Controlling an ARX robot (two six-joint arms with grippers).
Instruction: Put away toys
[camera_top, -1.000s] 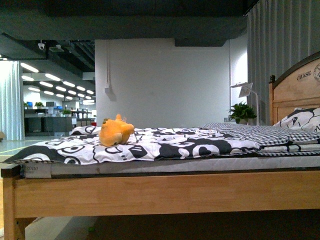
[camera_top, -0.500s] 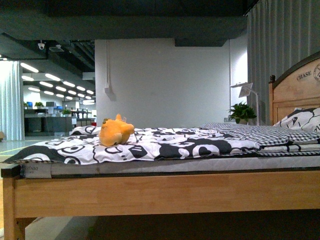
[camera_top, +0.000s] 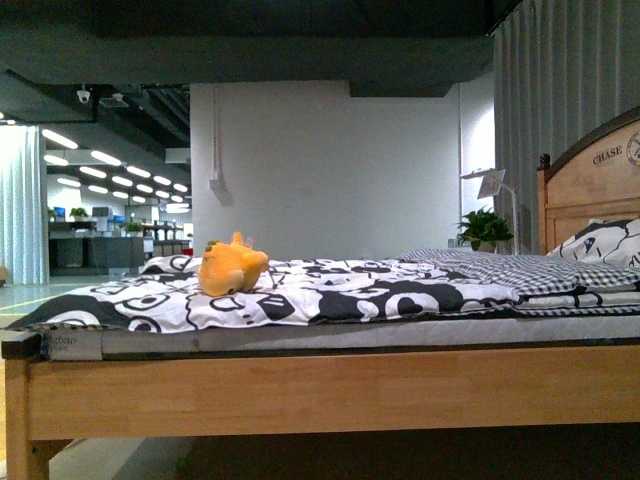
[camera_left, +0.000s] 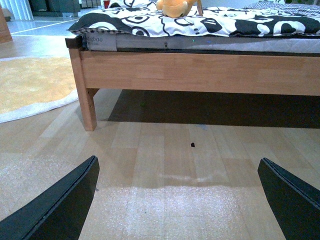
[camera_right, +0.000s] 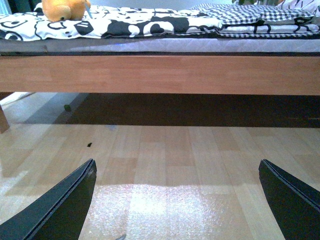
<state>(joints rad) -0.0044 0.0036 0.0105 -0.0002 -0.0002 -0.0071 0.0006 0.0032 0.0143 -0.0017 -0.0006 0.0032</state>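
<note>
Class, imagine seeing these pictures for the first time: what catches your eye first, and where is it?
The orange plush toy stands out, lying alone on the black-and-white patterned bedcover toward the foot of the wooden bed. The left gripper and right gripper hang open above the wooden floor, short of the bed.

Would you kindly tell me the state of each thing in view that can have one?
plush toy: lying on the quilt, not held.
left pincer: open, empty.
right pincer: open, empty.
quilt: spread across the bed.
pillow: resting by the headboard.
</note>
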